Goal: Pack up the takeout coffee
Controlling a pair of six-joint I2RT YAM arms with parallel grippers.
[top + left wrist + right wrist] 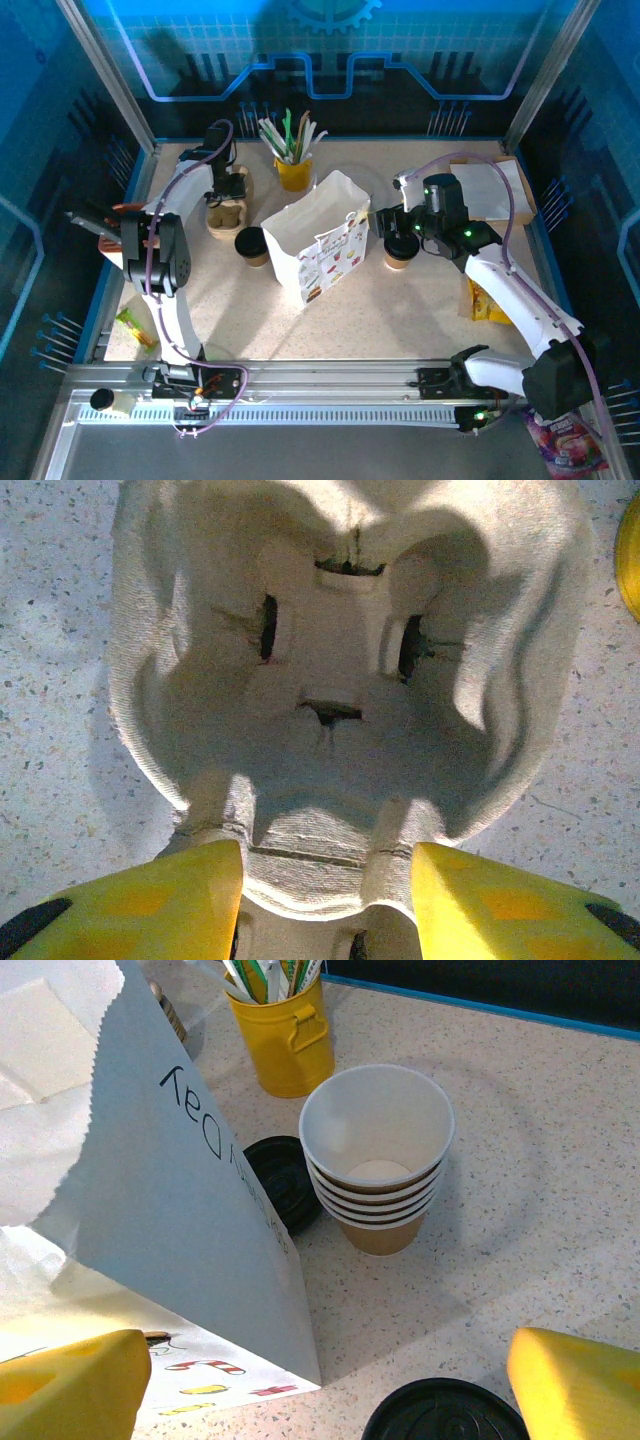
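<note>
The white paper bag (315,245) stands on the worktop (400,310), its edge half hiding one takeout coffee (285,1180). The left gripper (322,880) has its jaws half open over the pulp carrier (340,680). The right gripper (330,1370), jaws spread, hangs over the second coffee (445,1415), cut off below.

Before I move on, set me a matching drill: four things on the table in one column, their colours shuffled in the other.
Things:
1. paper bag
2. utensil cup
3. pulp carrier
4. coffee lid

Colours:
A. black
B. yellow
C. white
D. pale beige

Pairs: 1-C, 2-B, 3-D, 4-A
</note>
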